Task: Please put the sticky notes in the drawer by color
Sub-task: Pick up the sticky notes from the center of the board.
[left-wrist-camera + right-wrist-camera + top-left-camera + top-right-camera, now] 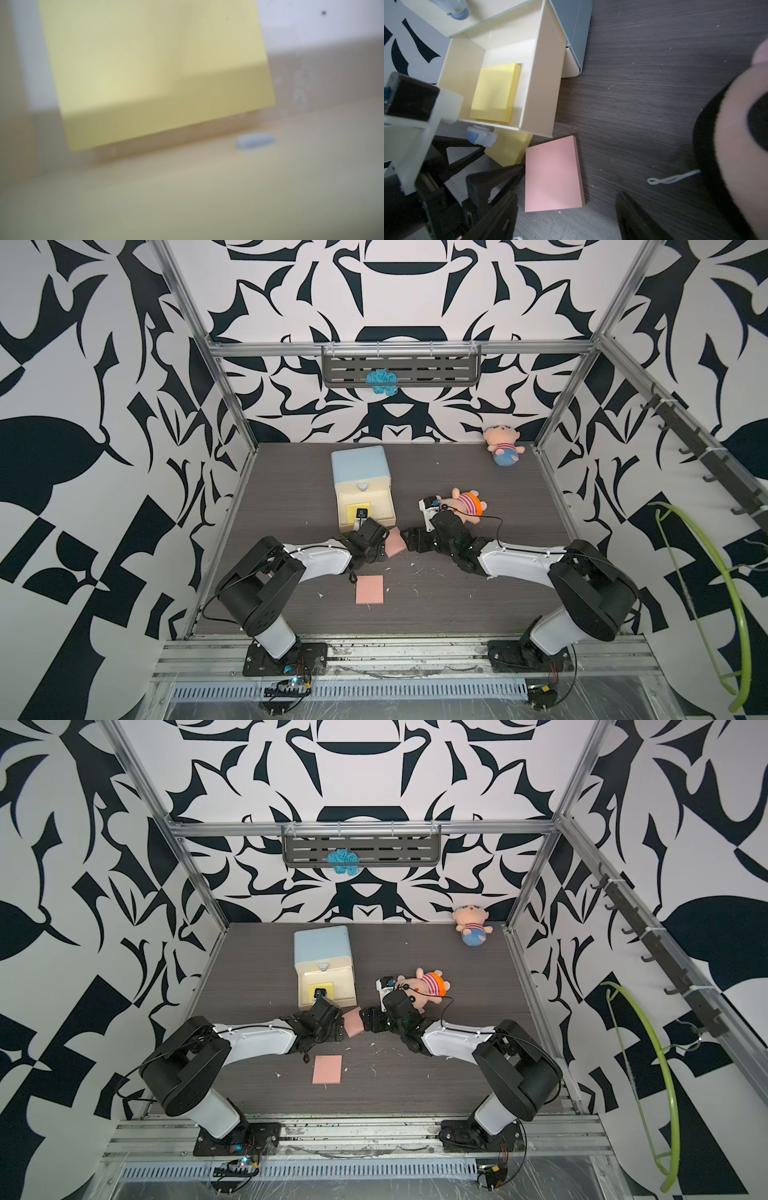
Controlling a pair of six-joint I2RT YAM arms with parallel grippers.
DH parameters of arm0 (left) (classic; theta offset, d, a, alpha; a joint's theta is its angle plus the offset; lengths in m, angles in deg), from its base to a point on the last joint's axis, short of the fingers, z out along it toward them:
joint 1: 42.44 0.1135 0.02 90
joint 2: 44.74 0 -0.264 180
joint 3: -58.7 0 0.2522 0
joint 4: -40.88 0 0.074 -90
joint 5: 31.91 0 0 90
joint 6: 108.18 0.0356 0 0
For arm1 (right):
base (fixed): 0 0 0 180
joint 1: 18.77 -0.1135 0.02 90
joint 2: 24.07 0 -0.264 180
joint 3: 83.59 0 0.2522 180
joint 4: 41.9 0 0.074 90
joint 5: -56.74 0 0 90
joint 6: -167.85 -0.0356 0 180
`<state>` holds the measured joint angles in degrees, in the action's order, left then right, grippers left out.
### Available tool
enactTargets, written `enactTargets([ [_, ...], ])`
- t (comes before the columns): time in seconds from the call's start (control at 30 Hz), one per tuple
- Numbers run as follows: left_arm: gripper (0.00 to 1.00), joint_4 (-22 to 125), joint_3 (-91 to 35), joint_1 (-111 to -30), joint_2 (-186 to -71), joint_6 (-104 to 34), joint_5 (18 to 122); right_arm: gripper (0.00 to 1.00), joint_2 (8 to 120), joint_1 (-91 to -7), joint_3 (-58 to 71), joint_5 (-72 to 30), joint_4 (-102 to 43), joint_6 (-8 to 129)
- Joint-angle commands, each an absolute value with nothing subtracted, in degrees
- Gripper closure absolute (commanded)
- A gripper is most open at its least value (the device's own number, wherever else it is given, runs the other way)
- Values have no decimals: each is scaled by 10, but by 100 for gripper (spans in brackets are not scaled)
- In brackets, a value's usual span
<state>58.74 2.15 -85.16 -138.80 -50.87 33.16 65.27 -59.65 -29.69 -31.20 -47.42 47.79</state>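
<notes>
Right wrist view: our right gripper (571, 180) stands apart around the pink pad (553, 174). Closing may merely shove that flat pad. The left gripper (362, 515) is apart too.

I count four sticky pads in sight: two pink, two yellow. The near pink pad (369, 589) lies toward the bench's front edge, and the far pink pad (395, 545) lies mid-bench. One yellow pad (496, 93) sits in the one open drawer (537, 83). A second yellow block (508, 151), partly hidden, shows just outside its front. There is one blue chest (359, 464), with two knobs (480, 138) visible. Two plush dolls: the far doll (503, 445) at the far right corner, the near doll (467, 506) mid-bench. One yarn tuft (381, 381).
</notes>
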Motion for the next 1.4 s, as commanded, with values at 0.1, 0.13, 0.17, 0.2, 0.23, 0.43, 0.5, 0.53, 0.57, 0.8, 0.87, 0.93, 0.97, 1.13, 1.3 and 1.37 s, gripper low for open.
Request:
enactTargets([
  [0.1,1,614,12,-849,-1426,-529,326,21,655,-595,-271,-311,-482,474],
  [0.13,1,610,11,-848,-1429,-527,328,21,655,-595,-271,-311,-482,474],
  [0.17,1,607,11,-847,-1431,-526,331,21,655,-595,-272,-311,-482,474],
  [0.2,1,605,11,-847,-1432,-526,333,21,655,-595,-272,-311,-482,474],
  [0.23,3,604,11,-847,-1435,-525,335,21,655,-595,-272,-311,-481,474],
  [0.43,21,603,19,-847,-1431,-529,340,21,657,-595,-274,-312,-481,470],
  [0.5,24,603,26,-846,-1425,-532,340,21,658,-595,-274,-311,-481,469],
  [0.53,26,604,28,-846,-1422,-533,340,21,659,-595,-272,-310,-481,468],
  [0.57,26,605,32,-847,-1418,-535,341,21,661,-595,-272,-309,-481,468],
  [0.8,26,619,63,-849,-1376,-559,355,22,658,-595,-265,-299,-475,467],
  [0.87,26,629,73,-853,-1357,-568,359,22,658,-595,-263,-293,-474,467],
  [0.93,26,639,83,-858,-1336,-578,364,22,659,-595,-261,-285,-474,464],
  [0.97,26,644,88,-860,-1324,-583,368,22,660,-595,-260,-281,-473,461],
  [1.13,26,681,103,-873,-1262,-600,373,22,665,-595,-251,-249,-473,439],
  [1.3,25,713,118,-881,-1194,-606,376,22,656,-595,-250,-207,-483,400],
  [1.37,25,726,122,-881,-1160,-607,376,22,653,-595,-247,-189,-483,390],
])
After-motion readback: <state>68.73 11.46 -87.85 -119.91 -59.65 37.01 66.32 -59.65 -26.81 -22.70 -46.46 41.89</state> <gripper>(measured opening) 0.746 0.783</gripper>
